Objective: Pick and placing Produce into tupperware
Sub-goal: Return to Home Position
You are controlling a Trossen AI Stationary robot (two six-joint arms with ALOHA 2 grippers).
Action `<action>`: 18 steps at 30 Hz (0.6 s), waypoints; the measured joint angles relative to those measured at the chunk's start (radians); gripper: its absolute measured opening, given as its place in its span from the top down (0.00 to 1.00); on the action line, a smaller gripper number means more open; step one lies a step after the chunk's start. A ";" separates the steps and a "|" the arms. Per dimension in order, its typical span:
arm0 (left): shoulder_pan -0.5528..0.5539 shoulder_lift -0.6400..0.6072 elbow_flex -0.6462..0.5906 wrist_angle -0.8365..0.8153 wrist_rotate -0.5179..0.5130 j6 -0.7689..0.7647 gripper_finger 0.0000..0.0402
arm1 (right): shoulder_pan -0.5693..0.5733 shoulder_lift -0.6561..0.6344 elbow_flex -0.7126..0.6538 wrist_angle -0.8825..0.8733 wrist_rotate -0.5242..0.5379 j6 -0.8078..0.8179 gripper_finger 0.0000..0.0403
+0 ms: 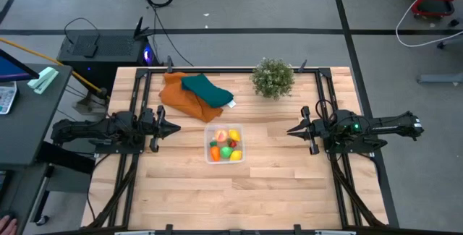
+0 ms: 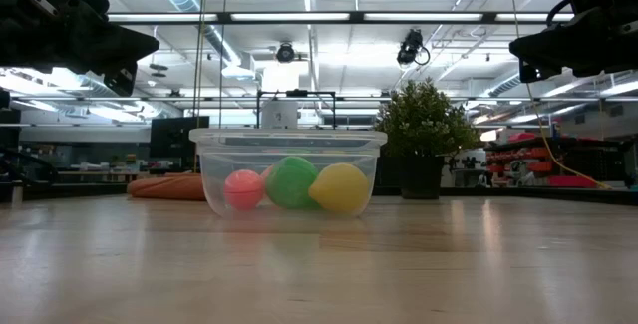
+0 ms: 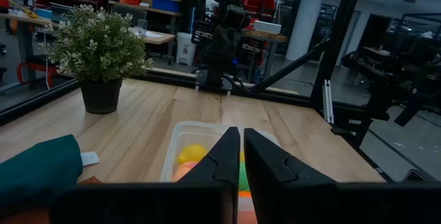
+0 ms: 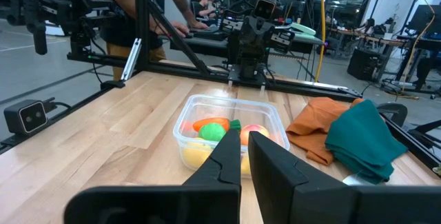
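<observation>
The clear square tupperware (image 1: 224, 144) stands on the table's middle, resting on its flat bottom (image 2: 287, 178). Inside lie several pieces of produce (image 1: 226, 147): a yellow one (image 2: 339, 188), a green one (image 2: 291, 181), a peach-pink one (image 2: 242, 189) and an orange one (image 4: 211, 123). My left gripper (image 1: 176, 128) hovers shut left of the tub, raised off the table (image 3: 242, 156). My right gripper (image 1: 290, 130) hovers shut to the tub's right, also raised (image 4: 244, 156). Neither touches anything.
An orange cloth (image 1: 185, 97) with a teal cloth (image 1: 207, 89) on it lies behind the tub toward the far left. A bushy potted plant (image 1: 273, 78) stands at the far edge. Bare wood lies near the tub's front. People work at benches beyond the table (image 4: 148, 3).
</observation>
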 joint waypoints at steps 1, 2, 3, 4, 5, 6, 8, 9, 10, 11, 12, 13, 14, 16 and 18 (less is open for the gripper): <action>0.000 0.000 0.000 0.000 0.000 0.000 0.93 | 0.000 0.000 0.000 0.000 0.000 0.000 1.00; 0.000 0.000 0.000 0.000 0.000 0.001 0.92 | 0.000 0.000 0.000 0.000 0.000 0.000 1.00; 0.000 0.000 0.000 0.000 0.000 0.000 0.92 | 0.000 0.000 0.000 0.000 0.000 0.000 1.00; 0.000 0.000 0.000 0.000 0.000 0.000 0.91 | 0.000 0.000 0.000 0.000 0.000 0.000 1.00; 0.000 0.000 0.000 0.000 0.000 0.000 0.91 | 0.000 0.000 0.000 0.000 0.000 0.000 1.00; 0.000 0.000 0.000 0.000 0.000 0.001 0.91 | 0.000 0.000 0.000 0.000 0.000 0.000 1.00; 0.000 0.000 0.000 0.000 0.000 0.000 0.91 | 0.000 0.000 0.000 0.000 0.000 0.000 1.00; 0.000 0.000 0.000 0.000 0.000 0.000 0.92 | 0.000 0.000 0.000 0.000 0.000 0.000 1.00; 0.000 0.000 0.000 0.000 0.000 0.000 0.92 | 0.000 0.000 0.000 0.000 0.000 0.000 1.00; 0.000 0.000 0.000 0.000 0.000 0.000 0.92 | 0.000 0.000 0.000 0.000 0.000 0.000 1.00; 0.000 0.000 0.000 0.000 0.000 0.000 0.93 | 0.000 0.000 0.000 0.000 0.000 0.000 1.00; 0.000 0.000 0.000 0.000 0.000 0.000 0.93 | 0.000 0.000 0.000 0.000 0.000 0.000 1.00; 0.000 0.000 0.000 0.000 0.000 0.000 0.93 | 0.000 0.000 0.000 0.000 0.000 0.000 1.00; 0.000 0.000 0.000 0.000 0.000 0.000 0.94 | 0.000 0.000 0.000 0.000 0.000 0.000 1.00; 0.000 0.000 0.000 0.000 0.000 0.000 0.94 | 0.000 0.000 0.000 0.000 0.000 0.000 1.00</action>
